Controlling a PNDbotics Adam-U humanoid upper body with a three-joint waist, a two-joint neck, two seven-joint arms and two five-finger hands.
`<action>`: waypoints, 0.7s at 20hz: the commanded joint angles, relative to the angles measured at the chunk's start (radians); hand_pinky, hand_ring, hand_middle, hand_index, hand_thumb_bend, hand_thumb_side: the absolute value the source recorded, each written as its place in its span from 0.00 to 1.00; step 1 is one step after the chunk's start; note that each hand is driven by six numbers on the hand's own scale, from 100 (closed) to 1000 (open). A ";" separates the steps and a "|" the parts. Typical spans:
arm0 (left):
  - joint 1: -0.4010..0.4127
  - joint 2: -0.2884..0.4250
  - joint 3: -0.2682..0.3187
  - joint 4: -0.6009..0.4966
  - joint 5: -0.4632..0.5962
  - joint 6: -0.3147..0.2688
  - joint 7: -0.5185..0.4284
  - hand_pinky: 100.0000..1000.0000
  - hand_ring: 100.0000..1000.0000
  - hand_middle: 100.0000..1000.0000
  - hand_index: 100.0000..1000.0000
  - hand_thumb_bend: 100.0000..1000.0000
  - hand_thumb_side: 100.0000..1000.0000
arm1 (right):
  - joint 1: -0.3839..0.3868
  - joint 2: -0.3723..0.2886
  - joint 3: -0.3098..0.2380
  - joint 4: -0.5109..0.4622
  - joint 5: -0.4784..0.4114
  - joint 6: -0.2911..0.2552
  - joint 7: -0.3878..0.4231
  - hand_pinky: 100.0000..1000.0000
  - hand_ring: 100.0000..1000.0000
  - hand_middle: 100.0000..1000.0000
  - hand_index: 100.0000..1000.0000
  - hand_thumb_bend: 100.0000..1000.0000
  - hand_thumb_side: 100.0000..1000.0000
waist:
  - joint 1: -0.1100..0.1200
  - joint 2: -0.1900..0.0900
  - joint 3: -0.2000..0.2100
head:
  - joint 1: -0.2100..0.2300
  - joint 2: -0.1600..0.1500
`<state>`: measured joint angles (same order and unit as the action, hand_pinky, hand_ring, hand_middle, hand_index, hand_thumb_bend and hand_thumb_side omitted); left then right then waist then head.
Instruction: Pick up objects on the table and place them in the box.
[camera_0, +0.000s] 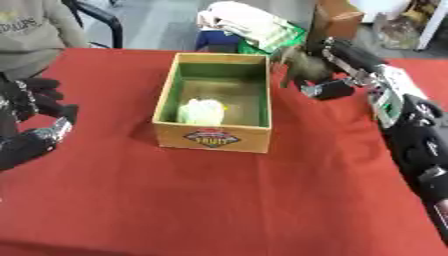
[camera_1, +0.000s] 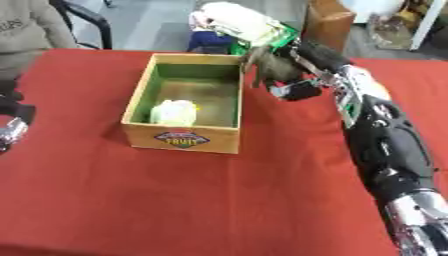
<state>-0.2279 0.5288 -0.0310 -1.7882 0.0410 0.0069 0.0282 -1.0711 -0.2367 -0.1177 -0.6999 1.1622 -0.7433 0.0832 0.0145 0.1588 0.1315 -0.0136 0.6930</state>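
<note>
**benchbot_fan:** Box (camera_0: 213, 137) sits mid-table on the red cloth, wooden with a green inside and a fruit label on the near wall. One thing is in it already, a pale yellow-white lump (camera_0: 203, 111) down at the near end of the floor. The rest of the floor looks bare.

**armwatcher:** And the right hand (camera_0: 308, 67)? It's got something greyish-brown (camera_1: 273, 66) in its curled fingers, just beside the box's far right corner.

**benchbot_fan:** Yeah, closed around it, held up off the table as far as I can judge (can't make out what the thing actually is, just a dull soft-looking shape). My worry is that it's outside the right wall, not over the opening. If the fingers let go there, it lands on the table or hangs up on the rim.

**armwatcher:** Also the held thing is close to that wall. Swing in low and I'd guess it shoves the whole box sideways, since nothing is bracing it.

**benchbot_fan:** Right, the left hand (camera_0: 37, 120) is well apart, parked at the left edge with fingers curled and nothing in them. No help from there.

**armwatcher:** Dropping onto the pale lump could be a thing too, though the far end has plenty of room.
</note>
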 joint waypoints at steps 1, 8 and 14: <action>-0.012 0.030 0.009 -0.014 0.002 -0.002 -0.003 0.57 0.53 0.53 0.71 0.27 0.09 | -0.040 0.029 0.013 -0.038 -0.020 -0.024 0.034 0.09 0.23 0.16 0.30 0.00 0.41 | 0.000 -0.021 0.005 | -0.006 -0.005; -0.016 0.029 0.006 -0.015 0.005 -0.002 -0.006 0.57 0.53 0.52 0.71 0.27 0.09 | -0.053 0.116 0.033 -0.036 0.014 -0.063 0.075 0.13 0.26 0.19 0.35 0.02 0.46 | 0.000 -0.022 0.026 | -0.014 -0.006; -0.017 0.027 0.005 -0.016 0.005 -0.002 -0.006 0.57 0.53 0.52 0.71 0.27 0.09 | -0.048 0.152 0.041 -0.023 0.080 -0.096 0.097 0.43 0.61 0.62 0.71 0.38 0.69 | 0.003 -0.020 0.035 | -0.016 -0.007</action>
<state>-0.2297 0.5288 -0.0328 -1.7883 0.0435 0.0064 0.0241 -1.0922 -0.0822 -0.0793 -0.7113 1.2273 -0.8297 0.1756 0.0108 0.1544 0.1651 -0.0281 0.6931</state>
